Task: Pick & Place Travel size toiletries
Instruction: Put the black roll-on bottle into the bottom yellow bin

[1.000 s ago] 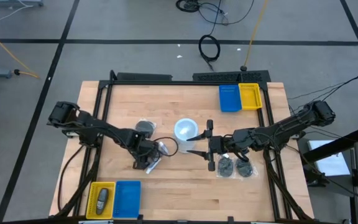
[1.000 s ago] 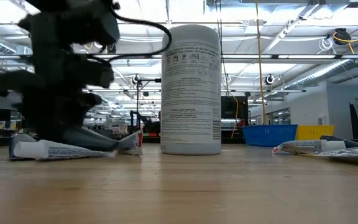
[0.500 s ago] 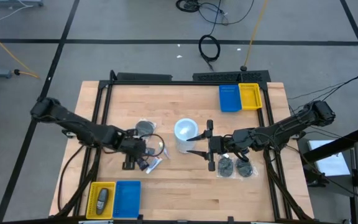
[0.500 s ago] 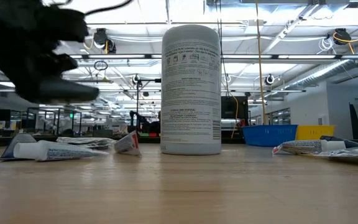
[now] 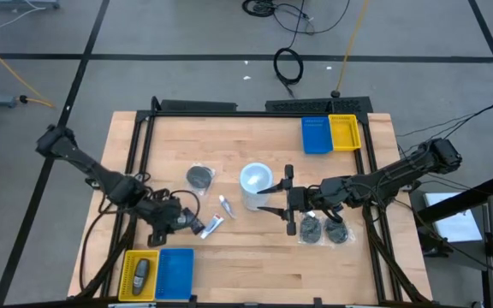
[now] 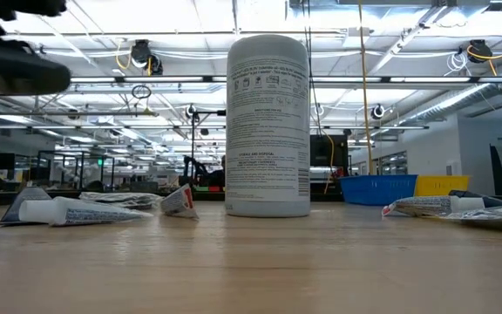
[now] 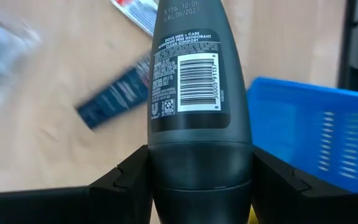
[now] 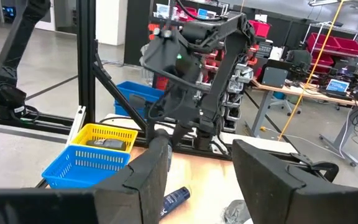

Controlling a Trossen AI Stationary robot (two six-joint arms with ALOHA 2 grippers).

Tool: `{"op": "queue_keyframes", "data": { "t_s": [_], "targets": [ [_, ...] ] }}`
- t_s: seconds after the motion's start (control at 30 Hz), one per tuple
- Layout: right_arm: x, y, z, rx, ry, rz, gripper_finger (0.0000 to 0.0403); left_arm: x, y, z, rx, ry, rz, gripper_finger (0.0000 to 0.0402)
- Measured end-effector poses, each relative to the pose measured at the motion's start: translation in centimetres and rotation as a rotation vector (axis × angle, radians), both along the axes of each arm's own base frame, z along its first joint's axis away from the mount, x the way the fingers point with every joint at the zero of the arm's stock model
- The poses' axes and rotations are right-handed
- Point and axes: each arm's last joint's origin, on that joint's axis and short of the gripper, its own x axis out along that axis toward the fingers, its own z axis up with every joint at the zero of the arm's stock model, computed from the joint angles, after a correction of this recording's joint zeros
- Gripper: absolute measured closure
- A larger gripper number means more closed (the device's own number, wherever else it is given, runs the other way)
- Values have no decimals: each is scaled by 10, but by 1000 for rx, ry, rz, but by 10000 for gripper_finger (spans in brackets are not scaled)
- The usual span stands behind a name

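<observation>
My left gripper (image 5: 171,221) hangs above the table's near left part, shut on a dark grey bottle (image 7: 197,93) with a barcode label. Loose on the wood lie a small silvery tube (image 5: 225,205), a white tube (image 5: 212,226), a dark blue tube (image 7: 114,96) and a bagged dark disc (image 5: 199,177). Two more bagged discs (image 5: 323,229) lie under my right arm. My right gripper (image 5: 288,202) is held level beside the white cylinder (image 5: 255,181), open, with nothing between its fingers (image 8: 149,168). My left gripper pinches the bottle's wider end (image 7: 166,171), below the seam, between its two fingers, one on each side. The fingers slant down at it and lie along the bottle. The bottle is lifted clear of the table, its narrower end pointing away from the gripper.
A yellow tray (image 5: 140,274) holding one dark item and a blue tray (image 5: 175,272) stand at the near left edge, on the near side of the held bottle. Another blue and yellow tray pair (image 5: 330,134) stands at the far right. The tall white cylinder (image 6: 268,122) stands mid-table.
My left gripper has risen from the table and moved toward the near left, rolling as it went. It carries the dark bottle, which lay on the wood and now hangs clear. The tubes stay where they were.
</observation>
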Motion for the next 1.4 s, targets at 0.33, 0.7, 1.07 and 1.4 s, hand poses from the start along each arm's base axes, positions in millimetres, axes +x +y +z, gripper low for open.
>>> {"op": "queue_keyframes", "data": {
  "t_s": [0.33,0.7,1.07,1.4],
  "targets": [
    [0,0,0,1,-3,0,232,-24,-31,-1,-201,224,81,208],
    [0,0,0,1,-3,0,232,-58,-59,0,-306,453,199,208],
    [0,0,0,-1,-3,0,232,-66,-71,3,-391,541,328,208],
    [0,0,0,-3,-3,0,232,-60,-86,-7,-399,593,361,208]
  ]
}}
